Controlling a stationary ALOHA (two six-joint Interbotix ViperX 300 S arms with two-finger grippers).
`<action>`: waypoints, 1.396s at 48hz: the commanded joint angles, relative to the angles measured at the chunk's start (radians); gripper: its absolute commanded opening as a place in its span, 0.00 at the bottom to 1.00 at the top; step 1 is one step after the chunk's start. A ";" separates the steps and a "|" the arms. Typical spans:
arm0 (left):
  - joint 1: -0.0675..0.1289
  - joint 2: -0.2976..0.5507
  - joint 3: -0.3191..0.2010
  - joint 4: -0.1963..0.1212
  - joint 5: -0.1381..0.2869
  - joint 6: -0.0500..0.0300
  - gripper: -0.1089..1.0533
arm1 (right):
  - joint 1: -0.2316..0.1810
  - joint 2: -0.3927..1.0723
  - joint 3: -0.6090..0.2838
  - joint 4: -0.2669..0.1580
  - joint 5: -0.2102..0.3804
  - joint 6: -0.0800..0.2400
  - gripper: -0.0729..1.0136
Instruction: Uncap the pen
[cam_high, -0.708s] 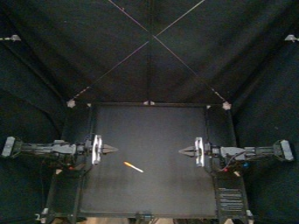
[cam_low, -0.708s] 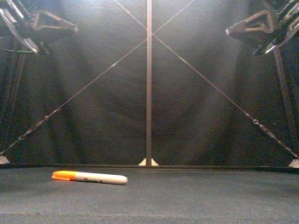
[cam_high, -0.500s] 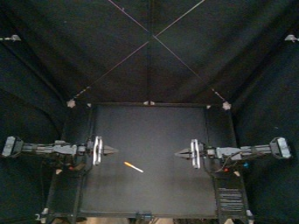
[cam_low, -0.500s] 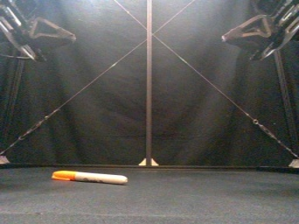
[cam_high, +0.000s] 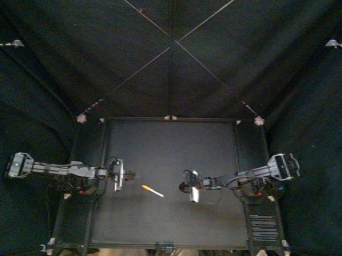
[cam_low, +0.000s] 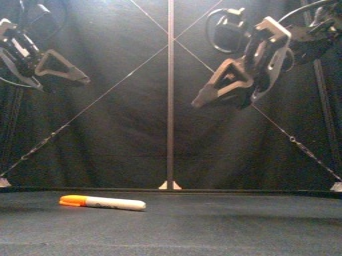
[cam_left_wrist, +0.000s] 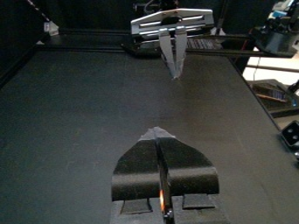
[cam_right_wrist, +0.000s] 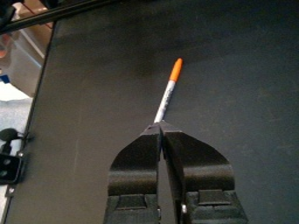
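Black-curtained booth, black table (cam_high: 201, 140), one loose item on it. On table: pen (cam_high: 152, 190), lying flat, left of centre and in front half, slightly diagonal in top view. Cap on: orange cap (cam_low: 74, 200) at end toward left arm's side, white barrel (cam_low: 120, 204) toward right. For left gripper (cam_left_wrist: 156, 133): jaws pressed together to a point, nothing held, hanging over left part of table, tip aimed across at other arm. For right gripper (cam_right_wrist: 158, 129): jaws likewise closed and empty, out over about middle of table, just right of pen in top view. From front view: both grippers well above pen, no contact with it or with table; right one tilted, tip pointing down and toward pen's side. From right wrist view: pen straight ahead of closed tip, barrel end nearer, cap end farther, roughly in line with jaw seam; height gap to barrel not readable from that angle. From left wrist view: right gripper opposite, tip hanging down above far part of table
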 joint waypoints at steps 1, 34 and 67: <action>-0.002 0.017 -0.025 0.000 -0.005 0.0046 0.13 | 0.002 0.083 -0.091 0.055 -0.005 -0.002 0.09; -0.002 0.017 -0.014 -0.002 0.000 0.0061 0.37 | -0.020 0.374 -0.347 0.028 0.097 -0.011 0.86; -0.002 0.018 -0.014 0.000 0.012 0.0077 0.37 | -0.052 0.477 -0.456 0.003 0.268 -0.005 0.85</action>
